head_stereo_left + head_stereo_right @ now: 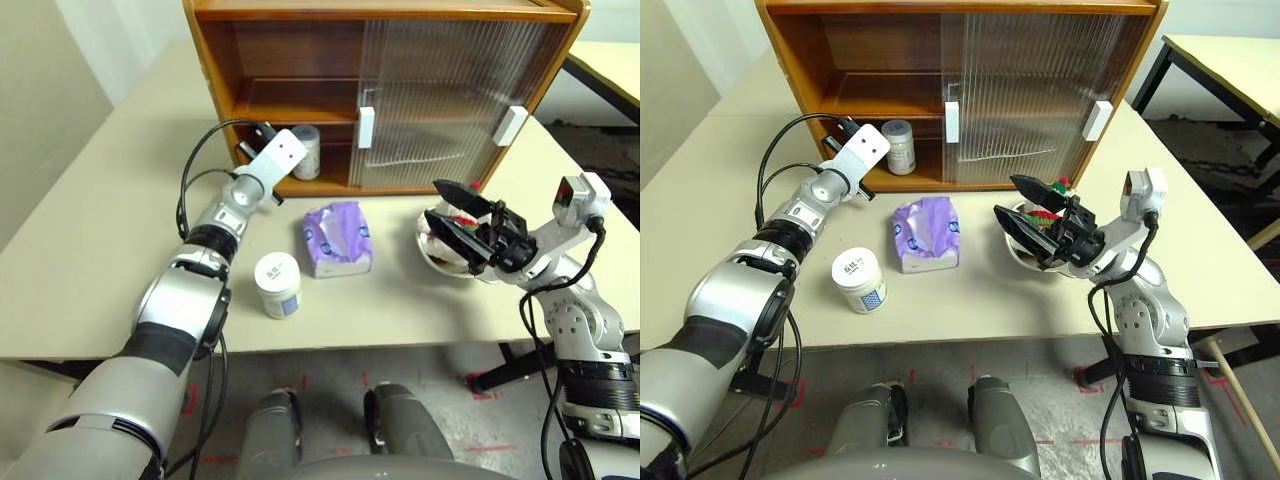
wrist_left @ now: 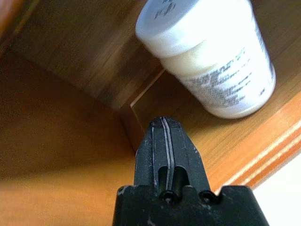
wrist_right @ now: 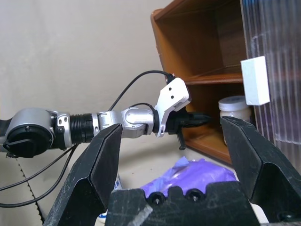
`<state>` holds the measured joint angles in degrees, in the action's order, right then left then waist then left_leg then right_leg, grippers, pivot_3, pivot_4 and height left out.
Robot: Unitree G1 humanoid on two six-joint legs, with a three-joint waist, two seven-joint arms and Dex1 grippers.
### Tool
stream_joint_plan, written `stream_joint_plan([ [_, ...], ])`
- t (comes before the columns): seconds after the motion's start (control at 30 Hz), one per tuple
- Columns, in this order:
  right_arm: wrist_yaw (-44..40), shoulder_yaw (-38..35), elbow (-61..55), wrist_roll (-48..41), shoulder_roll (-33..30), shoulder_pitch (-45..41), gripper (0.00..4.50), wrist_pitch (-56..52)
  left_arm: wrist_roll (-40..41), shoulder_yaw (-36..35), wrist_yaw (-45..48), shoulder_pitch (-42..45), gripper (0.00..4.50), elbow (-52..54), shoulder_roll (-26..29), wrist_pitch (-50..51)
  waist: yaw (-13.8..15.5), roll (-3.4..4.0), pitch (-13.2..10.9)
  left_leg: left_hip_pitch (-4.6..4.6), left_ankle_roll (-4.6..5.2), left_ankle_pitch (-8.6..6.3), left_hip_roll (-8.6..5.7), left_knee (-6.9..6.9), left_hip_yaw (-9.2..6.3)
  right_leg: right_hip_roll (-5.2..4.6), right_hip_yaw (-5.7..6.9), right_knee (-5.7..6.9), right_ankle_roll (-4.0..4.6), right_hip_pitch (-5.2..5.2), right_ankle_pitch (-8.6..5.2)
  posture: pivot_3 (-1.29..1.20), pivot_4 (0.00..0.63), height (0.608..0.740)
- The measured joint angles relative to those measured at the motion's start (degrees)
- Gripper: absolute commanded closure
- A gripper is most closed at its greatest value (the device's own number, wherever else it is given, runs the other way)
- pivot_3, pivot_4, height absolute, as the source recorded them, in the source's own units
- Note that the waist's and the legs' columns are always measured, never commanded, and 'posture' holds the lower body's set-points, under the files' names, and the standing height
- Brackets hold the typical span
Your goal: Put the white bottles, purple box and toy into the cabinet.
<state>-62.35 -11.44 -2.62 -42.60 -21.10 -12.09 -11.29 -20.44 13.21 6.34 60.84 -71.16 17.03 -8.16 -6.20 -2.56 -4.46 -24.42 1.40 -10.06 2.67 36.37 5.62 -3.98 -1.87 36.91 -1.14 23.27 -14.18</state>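
Nearest to us on the table [image 1: 90, 280] stands one white jar [image 1: 278, 285], upright, lid on, just to the right of our left forearm. A little farther and to its right lies the purple box [image 1: 338, 238], its long axis running near to far, slit up. To the right again sits a bowl [image 1: 440, 255], and our right gripper [image 1: 452, 225] hovers above it with its fingers spread wide and nothing between them. The toy [image 1: 1058, 186] shows as a scrap of red and green past those fingers; we think it rests in the bowl, though the gripper hides most of it.

Farther off, our left gripper [image 2: 163, 141] reaches into the cabinet [image 1: 300, 30] through its open left half, at the lower compartment. Its fingers are pressed together and empty. The second jar [image 1: 307, 152] stands upright on the cabinet floor just to the right of that gripper, close by but apart from it; this one looks placed. Both sliding doors are stacked over the right half.

What the coming move turns on, as we judge it: the table jar lies almost straight toward us from the left gripper, well back from the cabinet, so the left arm must draw out and come back toward us. That arm is plainly the nearer one to the jar. The box sits between the two arms, and the right gripper is nearest the toy.
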Motion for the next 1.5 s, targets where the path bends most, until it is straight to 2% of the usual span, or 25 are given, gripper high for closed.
stream_joint_plan([
  [0.33,1.4,-0.6,-2.1,-0.1,0.0,2.0,0.00,0.0,-0.7,1.1,-0.9,1.4,4.47,-2.0,0.0,-0.5,-2.2,0.00,0.0,-0.05,0.00,0.00,0.00,0.00,-0.16,-0.02,-0.06,-0.02,-0.05,0.02,-0.13,-0.20,0.035,0.740],
  [0.83,3.0,-0.8,-4.6,-0.6,-0.6,4.2,0.00,0.0,-2.1,1.5,-0.4,3.1,4.47,-4.0,-2.6,-0.6,-3.3,0.00,0.0,-0.05,0.00,0.00,-0.01,0.00,-0.21,-0.06,-0.06,-0.02,-0.08,0.02,-0.12,-0.24,0.032,0.740],
  [1.23,4.2,-2.0,-6.6,-0.8,-0.7,6.1,0.00,0.0,-2.7,1.6,0.0,4.0,4.47,-4.1,-4.9,-0.8,-6.3,-0.01,0.0,-0.04,0.00,0.00,-0.01,0.00,-0.28,-0.06,-0.10,-0.02,-0.13,0.00,-0.13,-0.26,0.029,0.740],
  [1.5,4.2,-2.7,-6.5,-0.9,-1.1,6.0,0.00,0.0,-1.8,0.4,2.9,4.2,4.47,-4.0,-4.5,-2.1,-7.8,-0.01,0.0,0.00,0.00,0.00,-0.02,0.00,-0.39,-0.04,-0.11,0.00,-0.18,-0.02,-0.09,-0.21,0.034,0.740],
])
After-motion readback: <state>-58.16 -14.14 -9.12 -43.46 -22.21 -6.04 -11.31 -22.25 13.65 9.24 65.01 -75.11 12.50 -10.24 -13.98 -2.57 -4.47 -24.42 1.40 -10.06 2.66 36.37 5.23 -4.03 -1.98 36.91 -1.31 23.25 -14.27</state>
